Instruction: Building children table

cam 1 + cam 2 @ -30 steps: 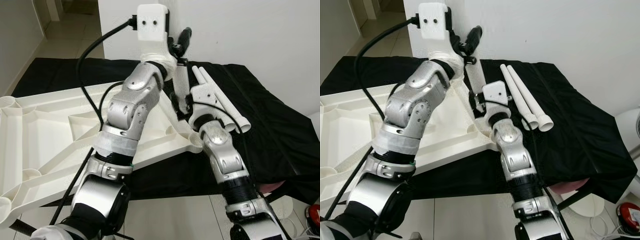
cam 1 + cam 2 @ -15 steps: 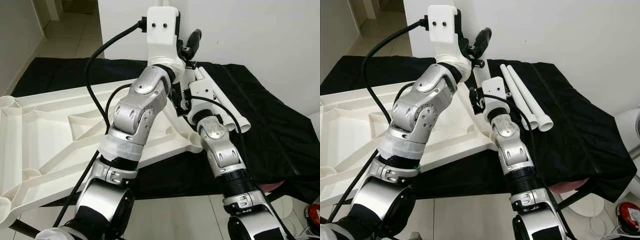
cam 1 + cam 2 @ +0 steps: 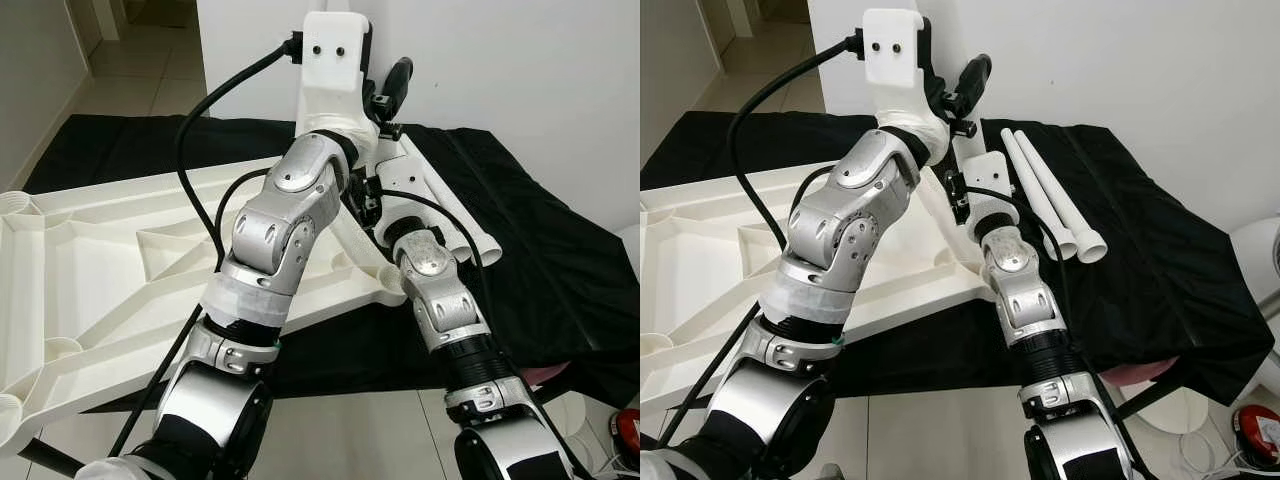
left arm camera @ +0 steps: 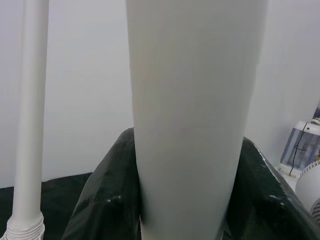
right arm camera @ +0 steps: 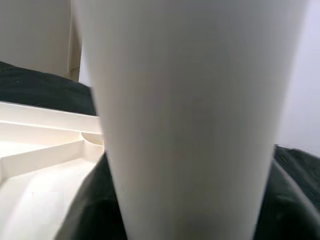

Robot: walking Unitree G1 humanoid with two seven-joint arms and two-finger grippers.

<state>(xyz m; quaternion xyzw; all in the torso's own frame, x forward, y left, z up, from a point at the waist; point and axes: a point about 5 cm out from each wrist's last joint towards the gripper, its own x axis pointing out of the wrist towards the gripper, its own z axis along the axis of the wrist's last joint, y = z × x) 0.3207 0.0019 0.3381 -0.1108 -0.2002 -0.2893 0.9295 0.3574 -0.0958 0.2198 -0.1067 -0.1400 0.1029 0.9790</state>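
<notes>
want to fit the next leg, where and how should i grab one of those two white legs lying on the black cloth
Grip the outer leg mid-shaft, coming from above with fingers across its width. It lies flat on the black cloth beside the other leg, so only its top and outer side look free; the flared collar end nearer the robot is probably better left free.

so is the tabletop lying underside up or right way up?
Underside up: the tabletop shows its ribs and round leg sockets as it lies on the black cloth.

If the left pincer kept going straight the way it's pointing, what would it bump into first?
The white leg is already between the left pincer's fingers, so the pincer would meet the wall first.
</notes>
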